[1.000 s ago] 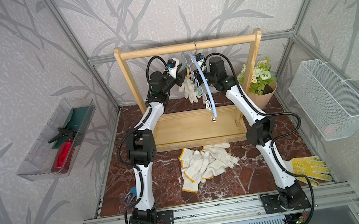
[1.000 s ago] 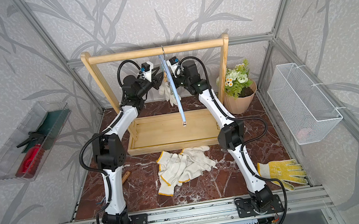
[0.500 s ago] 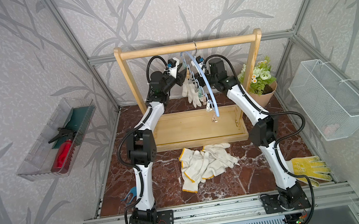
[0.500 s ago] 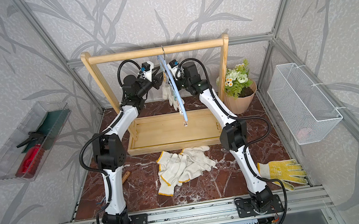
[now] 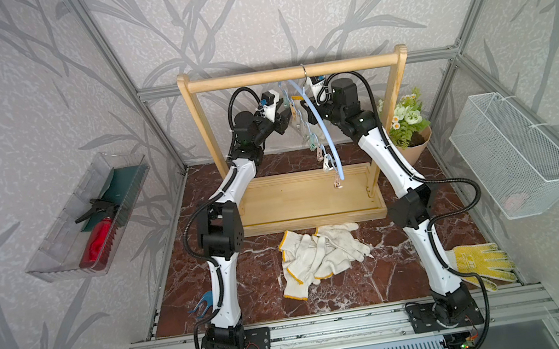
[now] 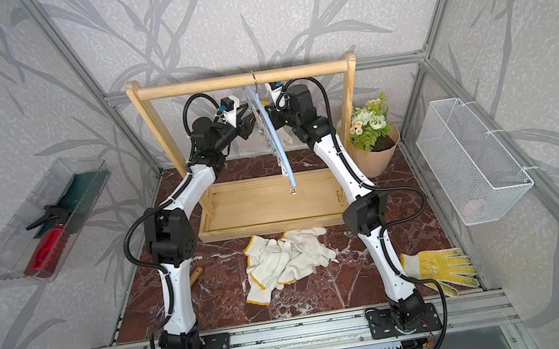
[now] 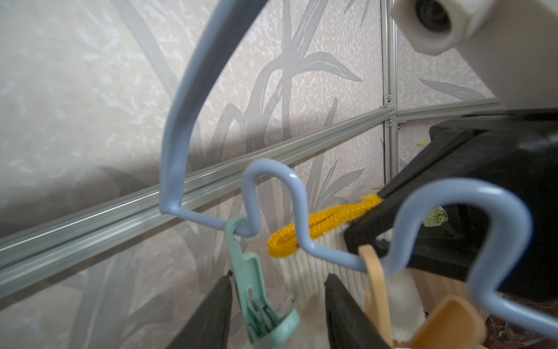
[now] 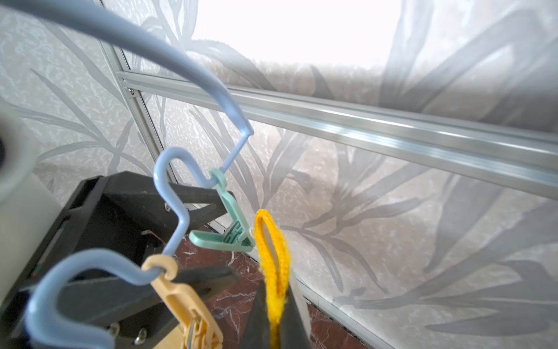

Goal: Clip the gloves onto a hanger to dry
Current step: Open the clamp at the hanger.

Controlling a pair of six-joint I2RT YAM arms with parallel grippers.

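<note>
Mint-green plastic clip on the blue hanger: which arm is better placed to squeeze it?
Left, likely: the left gripper, open, straddles the mint-green plastic clip; the right gripper holds the white knitted glove.

Glove (image 8: 271,256) mostly out of frame

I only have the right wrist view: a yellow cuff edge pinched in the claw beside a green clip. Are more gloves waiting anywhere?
Observer: Yes, both top views show a pile of white gloves on the table, in front of the wooden rack.
Reviewer: What holds the hanger up?
Observer: The blue hanger hangs from the rack's top bar.
Reviewer: Any other glove around?
Observer: A yellow-patterned glove lies beside the right arm's base.
</note>
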